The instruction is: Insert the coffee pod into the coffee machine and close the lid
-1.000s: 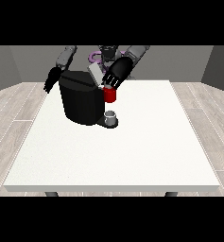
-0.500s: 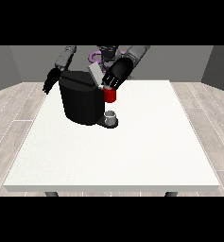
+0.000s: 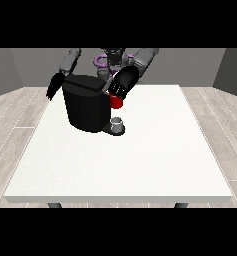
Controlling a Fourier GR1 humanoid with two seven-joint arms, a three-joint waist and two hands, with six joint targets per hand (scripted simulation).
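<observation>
The black coffee machine [image 3: 86, 109] stands at the table's far left-middle, its lid [image 3: 85, 83] lying low across the top. The hand at the view's right [image 3: 125, 81] hovers at the machine's upper right corner, fingers stretched down-left against the lid's edge and holding nothing. Just below that hand is a red thing at the machine [image 3: 117, 102]. A small grey thing [image 3: 118, 123] sits on the machine's base at its right foot. The hand at the view's left [image 3: 54, 88] hangs with straight fingers behind the machine's left side, apart from it.
The white table [image 3: 140, 165] stretches wide towards the camera and to the right of the machine. The robot's torso [image 3: 112, 57] is behind the far edge. Wooden floor surrounds the table.
The hand at the view's right has come down a little towards the machine's top. The hand at the view's left is unchanged, and the machine's lid has come down shut.
</observation>
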